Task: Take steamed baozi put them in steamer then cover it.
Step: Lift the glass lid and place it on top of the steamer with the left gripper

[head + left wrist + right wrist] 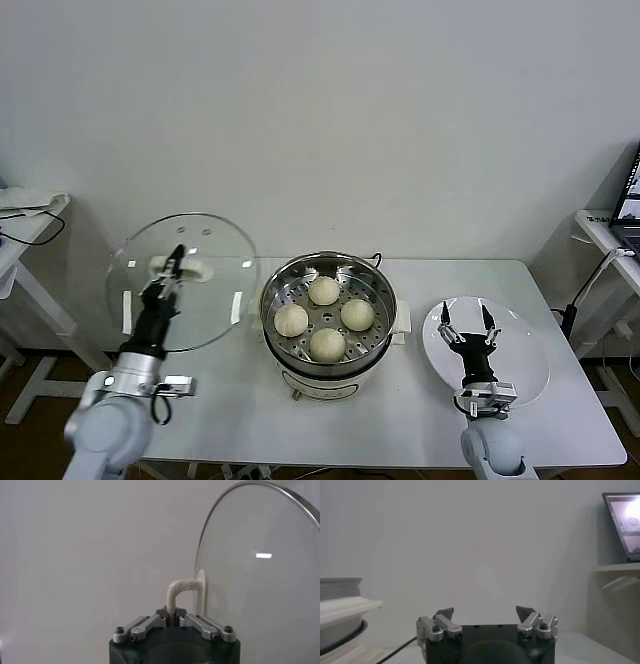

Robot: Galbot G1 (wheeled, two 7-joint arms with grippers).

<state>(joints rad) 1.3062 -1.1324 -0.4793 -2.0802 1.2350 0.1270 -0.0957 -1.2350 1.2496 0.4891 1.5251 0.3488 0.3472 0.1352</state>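
**Lid held up, buns in the pot**

Your left gripper [176, 262] is clamped on the cover's [182, 282] handle, holding it upright left of the steamer [328, 318]. All four baozi [324, 291] sit inside. Your right gripper [469, 324] hovers spread-fingered over the plate [525, 355].

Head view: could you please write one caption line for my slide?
Left claw holds the cover up beside the steamer with four baozi inside; right claw open over the white plate.
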